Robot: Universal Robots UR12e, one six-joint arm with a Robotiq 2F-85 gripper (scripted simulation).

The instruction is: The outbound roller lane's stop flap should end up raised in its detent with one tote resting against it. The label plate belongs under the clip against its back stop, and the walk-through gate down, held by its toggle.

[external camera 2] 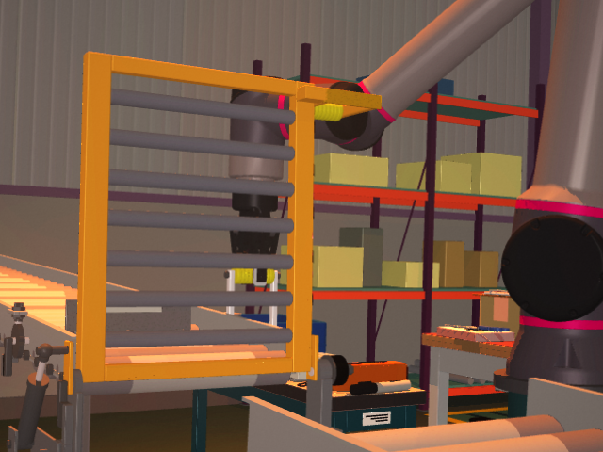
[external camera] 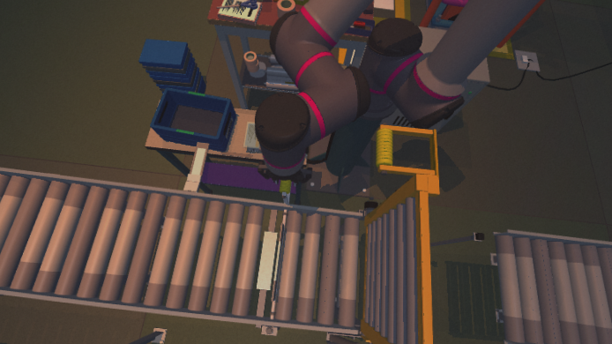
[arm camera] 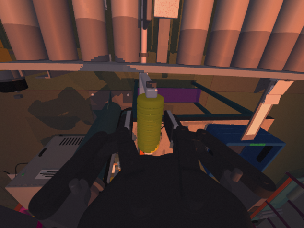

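Observation:
On the roller lane's back rail, the stop flap's yellow ribbed handle [arm camera: 150, 122] stands up on its lever, and my gripper [arm camera: 149, 127] is around it with the fingers open, holding nothing. The pale stop flap [external camera: 267, 260] sits between rollers on the lane. The orange walk-through gate [external camera 2: 195, 219] stands raised upright at the lane's end, its own yellow grip [external camera: 384, 147] at the top. A blue tote [external camera: 193, 119] sits on a side table behind the lane. I do not see the label plate or its clip.
The second roller lane [external camera: 555, 286] lies right of the gate, across a gap. Shelves with boxes [external camera 2: 419, 219] stand behind the arm. A stack of blue lids [external camera: 171, 64] sits beyond the tote, with a cluttered bench [external camera: 247, 13] farther back.

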